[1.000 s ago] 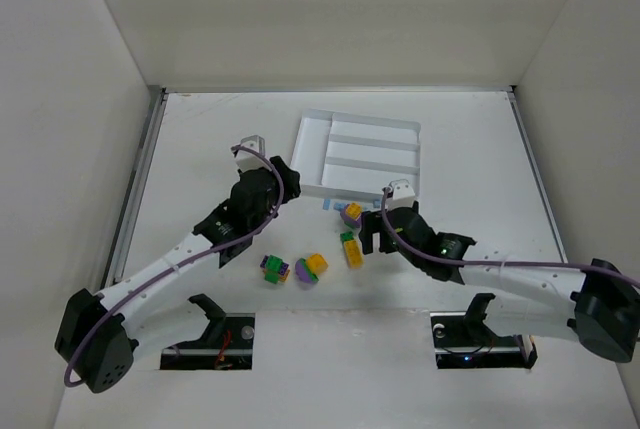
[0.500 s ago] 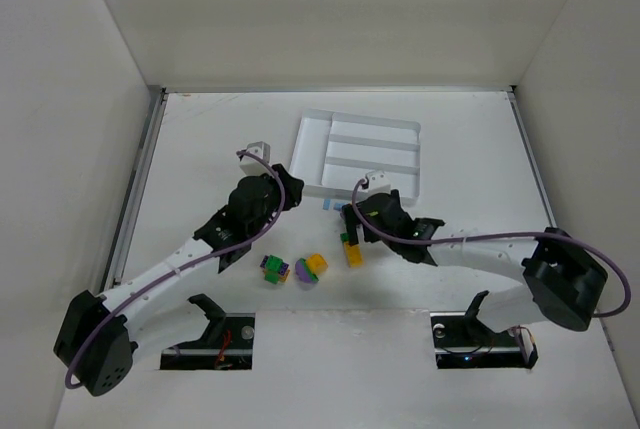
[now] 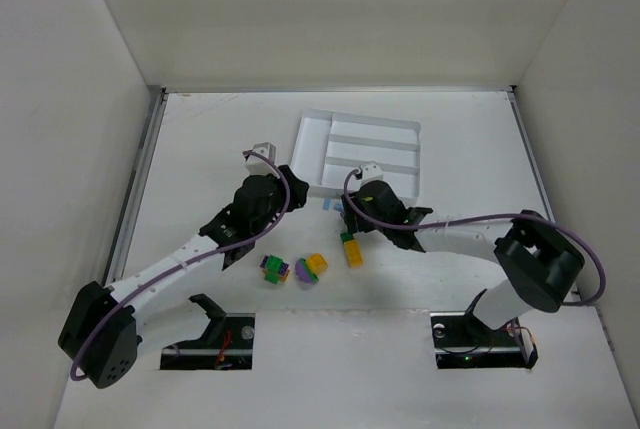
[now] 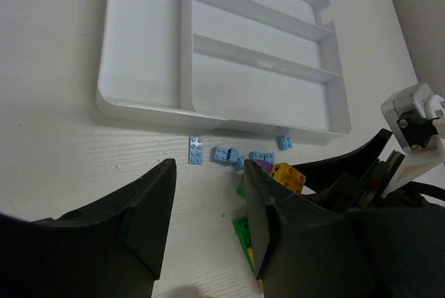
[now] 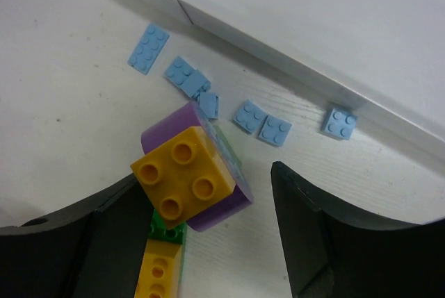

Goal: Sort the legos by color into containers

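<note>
My right gripper (image 5: pixel 208 180) is open and straddles a clump of a yellow-orange brick (image 5: pixel 184 173) on a purple piece (image 5: pixel 222 208), which rests on the table. In the top view it (image 3: pixel 352 211) sits just in front of the white tray (image 3: pixel 318 149). A green and yellow bar (image 5: pixel 160 270) lies just in front of the clump and shows in the top view (image 3: pixel 351 249). Several pale blue bricks (image 5: pixel 249 115) lie along the tray wall (image 5: pixel 278 34). My left gripper (image 4: pixel 208 173) is open and empty, left of this pile (image 3: pixel 288 181).
Two mixed-colour clumps lie nearer the arm bases: a green, purple and yellow one (image 3: pixel 274 268) and a yellow and purple one (image 3: pixel 311 268). The tray's compartments (image 4: pixel 139 41) hold no bricks. White walls enclose the table.
My right gripper has swung left and forward until its open fingers stand around the yellow and purple clump. My left gripper has edged slightly toward the tray.
</note>
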Controlling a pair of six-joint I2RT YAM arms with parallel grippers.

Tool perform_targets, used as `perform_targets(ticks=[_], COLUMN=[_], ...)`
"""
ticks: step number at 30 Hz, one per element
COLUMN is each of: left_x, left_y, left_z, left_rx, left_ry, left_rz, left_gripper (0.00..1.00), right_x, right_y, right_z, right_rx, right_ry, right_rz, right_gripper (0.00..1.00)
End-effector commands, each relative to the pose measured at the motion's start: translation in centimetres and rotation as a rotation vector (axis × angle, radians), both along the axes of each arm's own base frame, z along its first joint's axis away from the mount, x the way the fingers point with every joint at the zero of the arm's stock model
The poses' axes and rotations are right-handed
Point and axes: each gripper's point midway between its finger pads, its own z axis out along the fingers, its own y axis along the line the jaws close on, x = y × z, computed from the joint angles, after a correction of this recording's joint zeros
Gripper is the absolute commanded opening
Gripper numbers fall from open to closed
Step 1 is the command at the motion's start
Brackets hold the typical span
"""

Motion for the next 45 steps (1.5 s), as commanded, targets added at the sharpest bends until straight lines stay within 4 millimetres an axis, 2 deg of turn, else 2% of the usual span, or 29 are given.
perform_targets(ticks=[1, 5, 9, 11, 16, 22, 25, 28, 36, 40, 45], left_x=[0.4, 0.5, 0.4, 0.6, 0.9, 1.3, 1.3, 1.1, 0.1, 0.4, 0.7], left_y=[-0.5, -0.8, -0.8, -0.7, -1.2, -3.4, -4.2, -4.8, -4.9, -4.1, -4.5], left_z=[1.3, 1.3, 1.7, 2.0, 3.4, 6.7, 8.7, 10.1, 11.4, 11.5, 12.2], left_rx=[-0.043, -0.053, -0.067, -0.080, -0.127, -0.356, -0.501, -0.628, -0.770, -0.794, -0.825], left_ry=[-0.037, -0.022, -0.032, -0.032, -0.053, -0.054, -0.088, -0.104, -0.151, -0.165, -0.190], left_rz=[-0.006, -0.007, 0.000, 0.007, 0.016, 0.034, 0.042, 0.035, 0.033, 0.077, 0.062], left_gripper=[0.42, 0.44, 0.49, 0.52, 0.55, 0.57, 0.60, 0.62, 0.62, 0.62, 0.62], right_x=[1.8, 1.9, 2.3, 2.3, 3.1, 3.3, 3.5, 3.0, 2.0, 1.9, 2.2], right_y=[2.6, 2.5, 2.0, 1.8, 0.5, 0.6, 0.6, 1.0, 2.1, 3.2, 4.1], right_z=[2.8, 3.1, 2.9, 3.9, 9.9, 18.8, 21.9, 23.6, 25.2, 25.2, 24.9], right_rx=[0.105, 0.115, 0.114, 0.133, 0.333, 0.672, 0.830, 0.960, 1.141, 1.191, 1.236], right_ry=[-0.069, -0.073, -0.068, -0.079, -0.165, -0.214, -0.200, -0.157, -0.086, -0.025, 0.024], right_rz=[0.027, 0.019, -0.006, -0.017, -0.079, -0.070, -0.070, -0.047, -0.003, 0.024, 0.042], right_gripper=[0.67, 0.44, 0.29, 0.26, 0.25, 0.24, 0.22, 0.22, 0.22, 0.22, 0.23])
